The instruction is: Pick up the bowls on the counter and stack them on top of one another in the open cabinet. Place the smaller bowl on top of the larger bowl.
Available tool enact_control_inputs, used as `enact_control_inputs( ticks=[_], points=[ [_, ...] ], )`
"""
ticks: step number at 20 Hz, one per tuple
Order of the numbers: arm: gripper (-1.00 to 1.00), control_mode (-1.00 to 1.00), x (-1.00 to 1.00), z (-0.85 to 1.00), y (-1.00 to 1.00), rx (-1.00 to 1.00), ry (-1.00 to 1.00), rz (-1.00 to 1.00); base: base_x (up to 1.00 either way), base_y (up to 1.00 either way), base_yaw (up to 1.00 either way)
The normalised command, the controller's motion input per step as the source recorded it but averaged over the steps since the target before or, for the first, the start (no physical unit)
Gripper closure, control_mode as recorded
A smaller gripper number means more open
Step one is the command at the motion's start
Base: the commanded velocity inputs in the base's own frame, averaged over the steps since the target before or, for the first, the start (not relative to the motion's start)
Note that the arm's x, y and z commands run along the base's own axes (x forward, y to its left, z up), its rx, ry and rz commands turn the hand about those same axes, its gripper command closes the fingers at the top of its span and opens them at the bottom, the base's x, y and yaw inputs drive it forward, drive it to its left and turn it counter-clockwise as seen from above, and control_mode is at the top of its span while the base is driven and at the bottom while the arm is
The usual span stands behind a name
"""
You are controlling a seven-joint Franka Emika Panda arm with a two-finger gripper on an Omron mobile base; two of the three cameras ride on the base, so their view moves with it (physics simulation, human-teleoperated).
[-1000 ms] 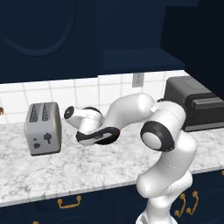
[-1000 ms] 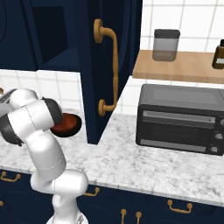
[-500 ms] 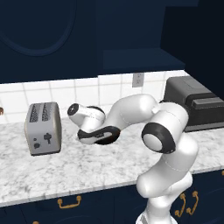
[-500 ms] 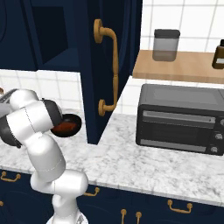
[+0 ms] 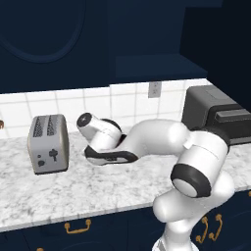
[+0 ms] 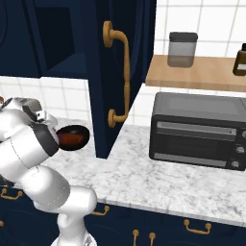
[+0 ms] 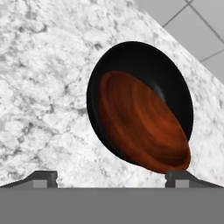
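Counter point(image 5: 73, 191): the white-and-grey marbled worktop runs the width of both base views, with navy base cabinets and brass handles under it.
Open cabinet point(image 6: 62, 38): dark navy wall unit above the counter; its door point(image 6: 117, 72) with the long brass handle stands swung out toward me in the right base view.
Toaster oven point(image 6: 194, 129): dark box on the counter, right of the cabinet door.
Toaster point(image 5: 48, 143): silver, on the counter left of my hand.
Larger bowl point(image 7: 173, 87): the deep glossy black one rests on the counter near the tiled wall, directly ahead of my fingers in the hand view.
Smaller bowl point(image 7: 142, 127): the reddish-brown one lies inside the black bowl, tilted, its lower rim near my right finger; I cannot tell whether they touch.
My gripper point(image 7: 112, 177): jaws spread wide, one tip point(image 7: 41, 178) at each side of the hand view, nothing between them.
Jar point(image 6: 181, 49): on the wooden shelf above the toaster oven.
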Motion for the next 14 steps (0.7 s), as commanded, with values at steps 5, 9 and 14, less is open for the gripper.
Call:
enact_control_inputs(
  ticks=[5, 9, 14],
  points=[
    [-1.00, -1.00, -0.08, -0.01, -0.18, 0.00, -0.12, 0.05, 0.00, 0.00, 0.00],
    [-1.00, -1.00, 0.14, -0.01, -0.21, -0.04, -0.03, 0.12, 0.00, 0.00, 0.00],
    [-1.00, -1.00, 0.22, -0.26, -0.10, -0.01, 0.00, 0.15, 0.00, 0.00, 0.00]
  ],
)
